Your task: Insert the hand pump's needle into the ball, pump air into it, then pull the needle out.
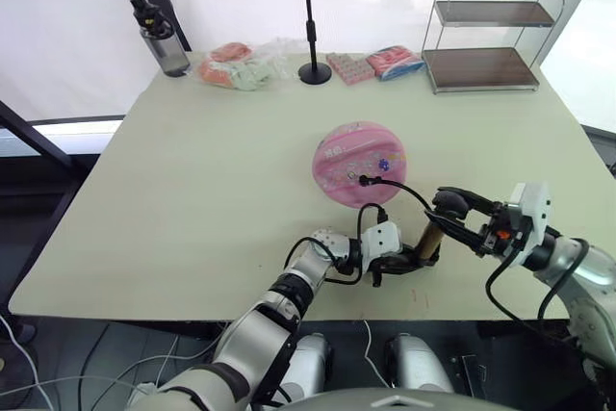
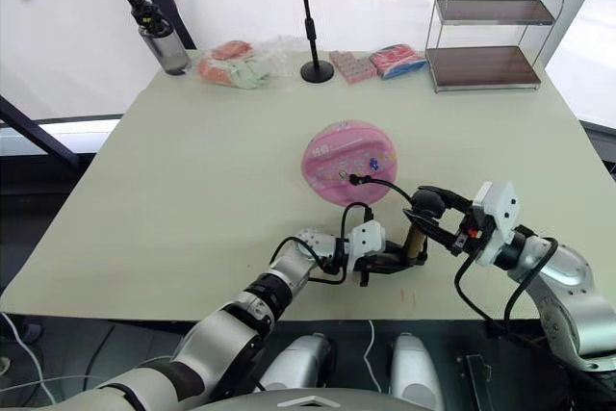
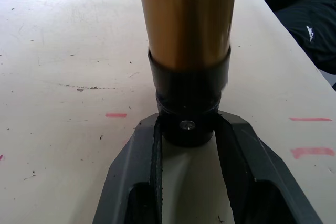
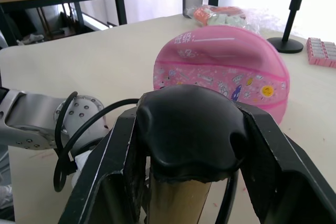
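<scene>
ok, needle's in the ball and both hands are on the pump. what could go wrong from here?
1. The ball looks half deflated and nothing braces it; a hard stroke may tug the hose and drag it, or work the needle loose.
2. The left hand pinches just the pump's bottom cap; it could slip.
3. The right hand pushing the handle off-axis might tip the pump.
</scene>
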`<move>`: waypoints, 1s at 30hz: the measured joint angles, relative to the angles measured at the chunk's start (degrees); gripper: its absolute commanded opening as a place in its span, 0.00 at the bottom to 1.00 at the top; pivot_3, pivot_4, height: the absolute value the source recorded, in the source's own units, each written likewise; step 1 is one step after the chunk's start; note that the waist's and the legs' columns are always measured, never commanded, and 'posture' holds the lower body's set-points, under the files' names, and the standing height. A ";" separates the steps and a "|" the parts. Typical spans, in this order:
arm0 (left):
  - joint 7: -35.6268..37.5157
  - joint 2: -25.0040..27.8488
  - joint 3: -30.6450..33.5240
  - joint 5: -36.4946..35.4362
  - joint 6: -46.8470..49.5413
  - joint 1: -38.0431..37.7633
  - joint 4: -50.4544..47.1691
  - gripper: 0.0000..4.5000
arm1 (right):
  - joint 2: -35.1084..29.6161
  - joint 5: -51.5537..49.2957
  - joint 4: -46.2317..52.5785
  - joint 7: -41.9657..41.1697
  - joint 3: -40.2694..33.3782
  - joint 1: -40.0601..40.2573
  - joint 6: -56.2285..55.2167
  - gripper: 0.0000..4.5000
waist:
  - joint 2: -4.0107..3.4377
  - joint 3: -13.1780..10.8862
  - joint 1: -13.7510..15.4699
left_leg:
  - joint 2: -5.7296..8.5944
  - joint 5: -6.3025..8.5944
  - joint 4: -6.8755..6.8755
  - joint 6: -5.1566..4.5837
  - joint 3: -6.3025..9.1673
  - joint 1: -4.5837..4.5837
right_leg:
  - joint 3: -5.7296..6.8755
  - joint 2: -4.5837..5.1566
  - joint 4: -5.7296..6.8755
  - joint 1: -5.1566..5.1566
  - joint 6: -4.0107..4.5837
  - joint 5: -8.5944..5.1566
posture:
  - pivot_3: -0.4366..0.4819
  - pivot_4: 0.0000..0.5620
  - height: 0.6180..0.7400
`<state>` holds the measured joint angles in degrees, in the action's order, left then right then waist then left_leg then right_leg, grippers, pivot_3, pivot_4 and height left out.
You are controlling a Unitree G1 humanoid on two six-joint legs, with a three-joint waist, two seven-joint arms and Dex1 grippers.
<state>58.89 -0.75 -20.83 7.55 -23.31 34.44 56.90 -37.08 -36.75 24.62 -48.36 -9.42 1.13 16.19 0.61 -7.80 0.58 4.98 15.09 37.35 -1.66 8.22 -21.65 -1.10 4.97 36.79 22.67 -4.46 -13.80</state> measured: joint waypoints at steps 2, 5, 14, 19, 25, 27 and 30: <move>-0.01 -0.04 0.00 0.00 0.00 0.01 0.00 0.24 | -1.45 -2.13 1.32 -0.01 -1.53 -1.30 1.55 0.44 | 0.01 -0.01 0.07 | 0.00 0.00 0.00 0.00 0.03 -0.01 | 0.03 0.00 0.00 0.00 0.00 0.00 | 0.48 0.27 1.00; -0.02 -0.08 0.01 -0.02 -0.02 0.05 0.02 0.24 | -4.83 -6.90 2.92 0.09 -5.04 -4.40 5.43 0.44 | 0.01 -0.06 0.10 | 0.00 0.00 0.01 0.00 0.03 -0.05 | 0.04 0.01 0.00 0.01 0.00 0.00 | 0.48 0.27 1.00; -0.04 -0.16 0.02 -0.05 -0.08 0.12 0.10 0.24 | -10.74 -18.68 4.32 2.52 -11.79 -13.39 14.38 0.44 | 0.02 -0.09 0.17 | -0.01 0.00 0.02 0.00 0.02 -0.09 | 0.05 0.04 -0.01 0.04 0.01 0.00 | 0.48 0.27 1.00; -0.04 -0.18 0.04 -0.17 -0.68 0.08 0.08 0.24 | -13.27 -22.63 4.27 4.18 -12.00 -16.04 18.98 0.44 | 0.02 -0.17 0.19 | 0.00 0.00 0.03 -0.01 0.01 -0.15 | 0.04 0.06 -0.01 0.08 0.01 0.01 | 0.48 0.27 1.00; 0.04 -0.29 0.04 -0.75 -1.06 0.01 0.05 0.24 | -14.39 -24.75 3.57 5.43 -12.00 -18.11 21.96 0.44 | 0.00 -0.24 0.26 | 0.02 0.00 0.04 -0.01 0.01 -0.35 | 0.04 0.10 -0.01 0.29 0.03 0.02 | 0.48 0.27 1.00; 0.10 -0.29 0.01 -0.75 -1.09 0.00 0.06 0.24 | -14.31 -24.71 3.66 5.52 -12.00 -18.03 22.03 0.44 | 0.00 -0.24 0.27 | 0.02 0.00 0.04 -0.01 0.01 -0.36 | 0.04 0.10 -0.01 0.30 0.03 0.02 | 0.48 0.27 1.00; 0.08 -0.21 -0.05 -0.63 -1.09 0.05 0.13 0.24 | -13.14 -23.93 4.77 5.48 -12.12 -16.88 21.11 0.44 | 0.00 -0.23 0.25 | 0.02 0.00 0.03 -0.01 0.01 -0.33 | 0.04 0.11 0.00 0.28 0.02 0.02 | 0.48 0.27 1.00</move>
<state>58.97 -0.96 -20.88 6.92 -24.40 34.49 57.03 -50.22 -60.68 29.39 -42.88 -21.54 -15.76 37.31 0.61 -8.04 0.83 5.01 15.09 37.38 -1.67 8.23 -21.98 -1.06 5.08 36.79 22.95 -4.43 -13.79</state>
